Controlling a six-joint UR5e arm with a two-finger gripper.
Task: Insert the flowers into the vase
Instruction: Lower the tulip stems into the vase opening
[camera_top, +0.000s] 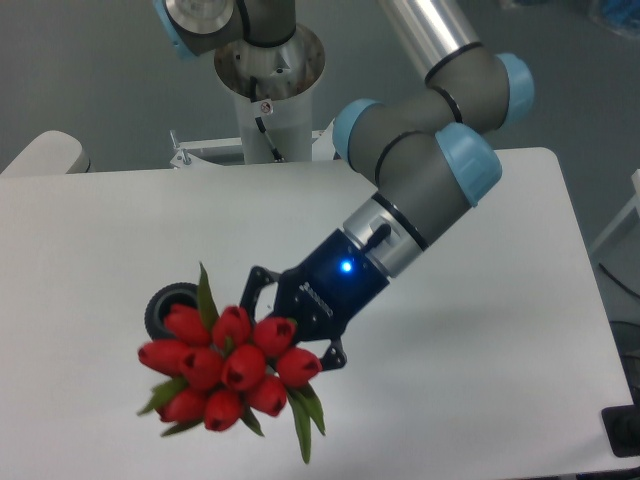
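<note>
Arm (420, 190) angled low, jaws clamped, wrist light blue.

Occlusions in the camera view.
The flowers (225, 368) hide most of the vase (165, 306) and their own stems; the gripper (283, 330) fingertips are hidden behind the buds.

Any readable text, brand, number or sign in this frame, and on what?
Gripper body: small white lettering, too blurred to read.
Robot base column: small round red-and-white sticker, a prohibition-style sign, with no legible text.
No other text can be read.
</note>
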